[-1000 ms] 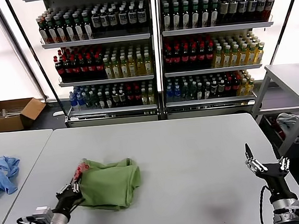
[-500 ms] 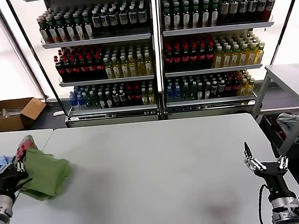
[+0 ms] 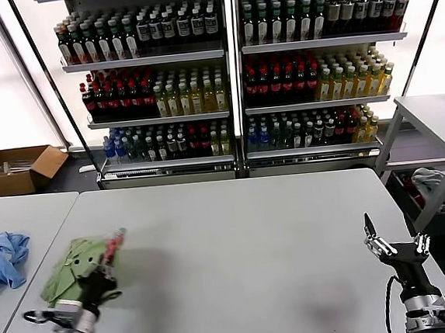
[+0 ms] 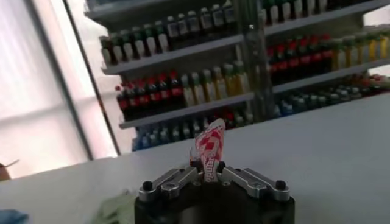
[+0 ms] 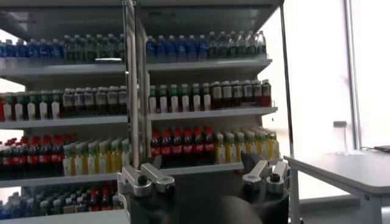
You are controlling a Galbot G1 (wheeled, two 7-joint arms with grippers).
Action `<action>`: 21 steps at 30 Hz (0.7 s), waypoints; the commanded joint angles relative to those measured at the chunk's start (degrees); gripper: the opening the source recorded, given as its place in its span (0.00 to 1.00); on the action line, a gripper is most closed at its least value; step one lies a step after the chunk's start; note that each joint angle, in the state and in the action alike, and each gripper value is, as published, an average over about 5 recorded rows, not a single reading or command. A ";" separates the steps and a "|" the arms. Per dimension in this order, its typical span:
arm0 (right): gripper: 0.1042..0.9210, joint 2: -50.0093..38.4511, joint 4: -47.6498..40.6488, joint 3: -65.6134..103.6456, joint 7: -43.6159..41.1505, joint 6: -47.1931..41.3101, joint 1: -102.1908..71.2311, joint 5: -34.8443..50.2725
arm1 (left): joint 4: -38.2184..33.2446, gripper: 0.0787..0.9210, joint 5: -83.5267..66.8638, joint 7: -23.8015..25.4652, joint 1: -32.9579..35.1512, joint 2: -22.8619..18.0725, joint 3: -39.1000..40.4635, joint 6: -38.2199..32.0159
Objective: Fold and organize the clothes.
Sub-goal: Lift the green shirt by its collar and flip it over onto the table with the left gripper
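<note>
Shirt (image 3: 74,270) in hand, the left gripper (image 3: 100,277) works at the near left corner of the grey table (image 3: 245,242), its jaws pressed together on a fold of fabric. The wrist view shows the pinch plainly: a tongue of red-and-white checkered print (image 4: 210,146) stands up between the closed fingers (image 4: 177,179). The green polo hangs bunched and partly folded at the table's left edge, its collar side turned up, most of the cloth swinging above the surface beside the gripper. A blue garment (image 3: 3,258) sits apart on the neighbouring table to the left and plays no part. The right gripper (image 3: 395,246) waits at the near right corner, well away from the shirt, fingers spread wide and holding nothing. Behind the table, shelves of bottled drinks (image 3: 230,80) fill the far wall. By the look of it, folding is not yet done and the step in hand is swinging the held shirt from side to side. The next move would call for lowering the pinched edge flat, opening the jaws cleanly so the print does not drag, and leaving the cloth ready for folding.
</note>
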 commanded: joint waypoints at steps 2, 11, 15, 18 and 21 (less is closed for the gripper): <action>0.88 0.18 0.01 -0.27 -0.05 -0.13 0.31 -0.10 | 0.31 0.07 3.05 -3.58 -10.69 -2.95 17.87 2.31; 0.88 0.30 0.37 -0.18 -0.03 -0.30 0.17 -0.34 | 2.40 0.07 4.13 -8.52 -18.60 -5.99 26.37 4.17; 0.88 0.20 0.37 -0.18 -0.02 -0.43 0.40 -0.34 | 1.14 0.10 5.59 -9.87 -20.93 -7.79 31.30 4.57; 0.88 0.21 0.29 -0.39 -0.05 -0.56 0.63 -0.40 | -0.44 0.19 8.00 -11.40 -21.82 -8.48 34.46 5.68; 0.88 0.19 0.18 -0.73 -0.11 -0.74 0.99 -0.47 | -2.60 0.29 11.09 -13.00 -21.89 -8.25 36.64 5.30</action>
